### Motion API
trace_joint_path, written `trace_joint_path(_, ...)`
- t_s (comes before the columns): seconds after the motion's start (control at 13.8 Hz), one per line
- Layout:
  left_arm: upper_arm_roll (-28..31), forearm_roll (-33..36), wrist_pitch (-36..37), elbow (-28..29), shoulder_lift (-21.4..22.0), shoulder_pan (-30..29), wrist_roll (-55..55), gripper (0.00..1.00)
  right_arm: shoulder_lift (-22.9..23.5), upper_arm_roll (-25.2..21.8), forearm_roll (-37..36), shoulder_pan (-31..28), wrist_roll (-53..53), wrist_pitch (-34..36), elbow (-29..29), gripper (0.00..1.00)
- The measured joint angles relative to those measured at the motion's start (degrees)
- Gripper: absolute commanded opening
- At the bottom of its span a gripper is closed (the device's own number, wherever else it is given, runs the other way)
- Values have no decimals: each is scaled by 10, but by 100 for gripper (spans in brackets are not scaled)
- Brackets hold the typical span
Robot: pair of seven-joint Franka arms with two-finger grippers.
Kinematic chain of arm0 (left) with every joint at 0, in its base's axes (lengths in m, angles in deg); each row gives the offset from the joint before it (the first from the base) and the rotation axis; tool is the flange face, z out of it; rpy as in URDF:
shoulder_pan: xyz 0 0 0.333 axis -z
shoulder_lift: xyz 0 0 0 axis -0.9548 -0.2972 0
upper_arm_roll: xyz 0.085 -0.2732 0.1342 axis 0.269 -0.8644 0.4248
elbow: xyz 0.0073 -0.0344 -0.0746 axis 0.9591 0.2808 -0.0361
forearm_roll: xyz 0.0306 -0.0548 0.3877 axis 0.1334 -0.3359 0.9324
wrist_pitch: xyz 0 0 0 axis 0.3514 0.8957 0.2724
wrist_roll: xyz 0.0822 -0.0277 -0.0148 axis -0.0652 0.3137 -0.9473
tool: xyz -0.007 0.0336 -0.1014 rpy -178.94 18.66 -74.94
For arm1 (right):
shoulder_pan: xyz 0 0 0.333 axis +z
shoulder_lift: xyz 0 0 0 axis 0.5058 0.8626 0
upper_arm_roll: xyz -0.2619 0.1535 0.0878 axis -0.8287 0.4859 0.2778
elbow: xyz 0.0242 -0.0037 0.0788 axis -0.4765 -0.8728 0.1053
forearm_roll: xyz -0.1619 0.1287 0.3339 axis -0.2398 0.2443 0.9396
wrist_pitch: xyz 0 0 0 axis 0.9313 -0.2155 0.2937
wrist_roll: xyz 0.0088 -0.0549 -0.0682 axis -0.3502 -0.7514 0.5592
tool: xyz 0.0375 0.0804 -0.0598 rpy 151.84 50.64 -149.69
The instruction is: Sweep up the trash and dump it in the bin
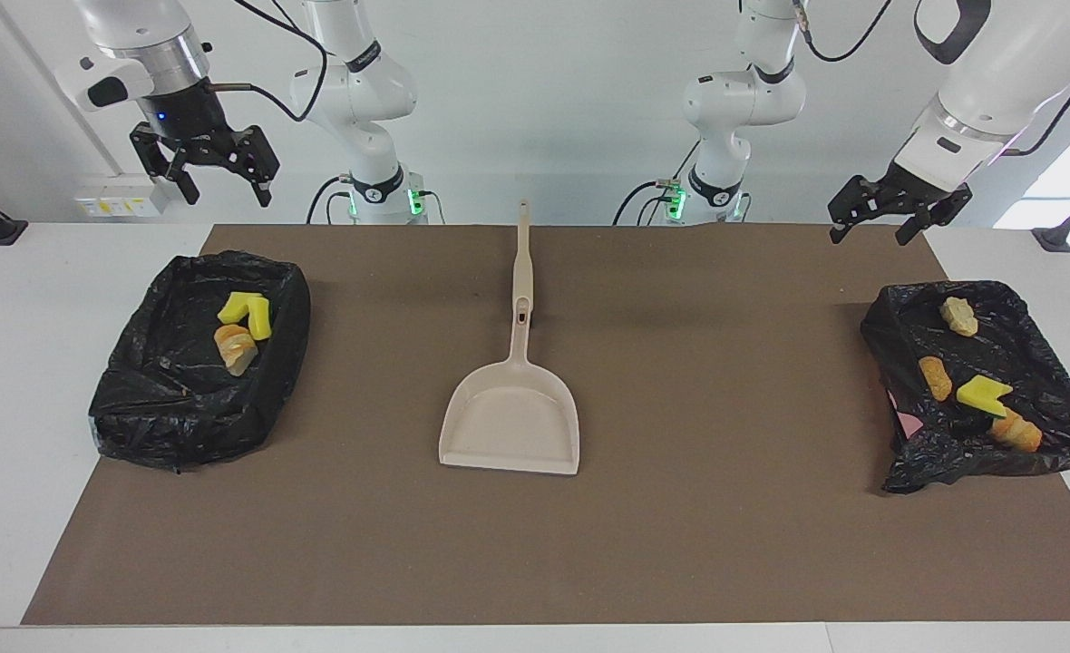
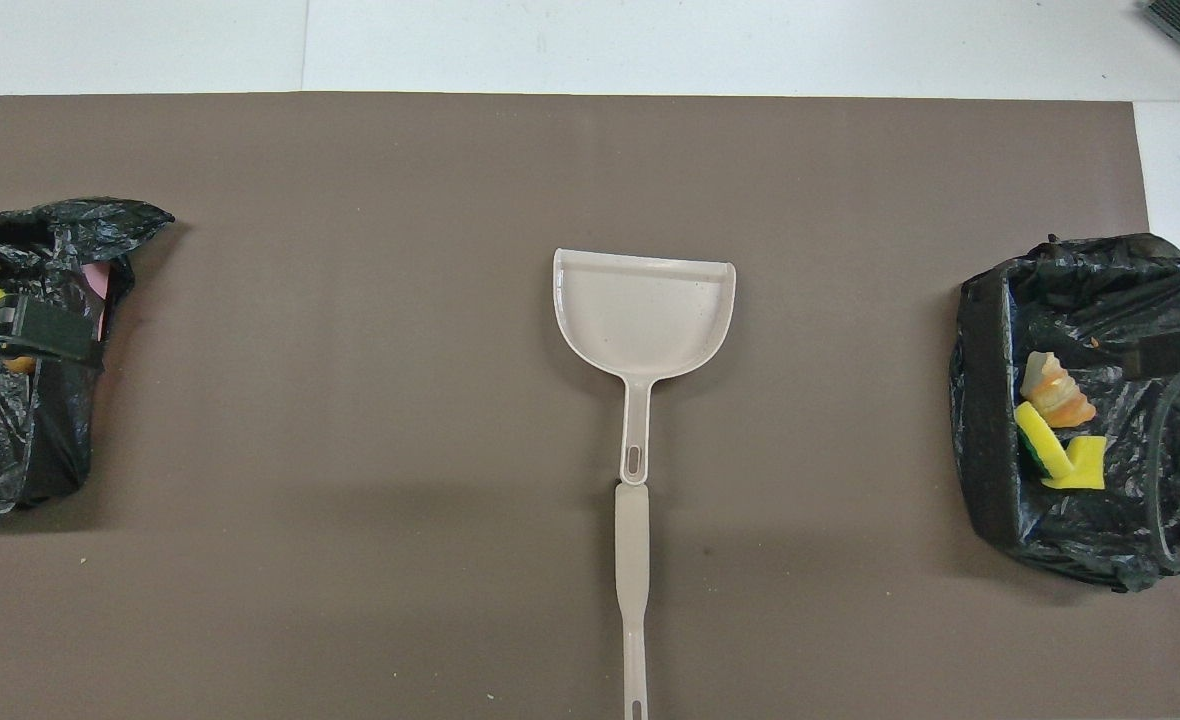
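At mid-worktop you have the dustpan (image 1: 510, 419) lying flat, handle toward the robots.
You'll find the trash (image 1: 243, 328) inside the black-lined bin (image 1: 181, 408) at the right arm's end of the worktop (image 1: 680, 544), with more scraps (image 1: 982, 394) on the black bag (image 1: 1043, 363) at the left arm's end. Your left pincer (image 1: 870, 223) hangs released above that bag's robot-side edge; your right pincer (image 1: 219, 180) hangs released over its bin.

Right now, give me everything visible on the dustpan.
The dustpan is beige, plastic by its look, one flat scoop with low side walls and a long slim handle with a hanging slot partway along. It lies flat and empty on the brown mat, mid-table between the two black-bagged bins, handle pointing toward the robots, open lip away from them. Nothing touches it but the mat.
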Motion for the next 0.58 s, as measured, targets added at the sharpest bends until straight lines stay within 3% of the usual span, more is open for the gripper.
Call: trace_joint_path(0.58, 0, 0, 0, -1, 0, 0, 4, 100, -1, -2, 0, -1, 25, 1, -6, 100)
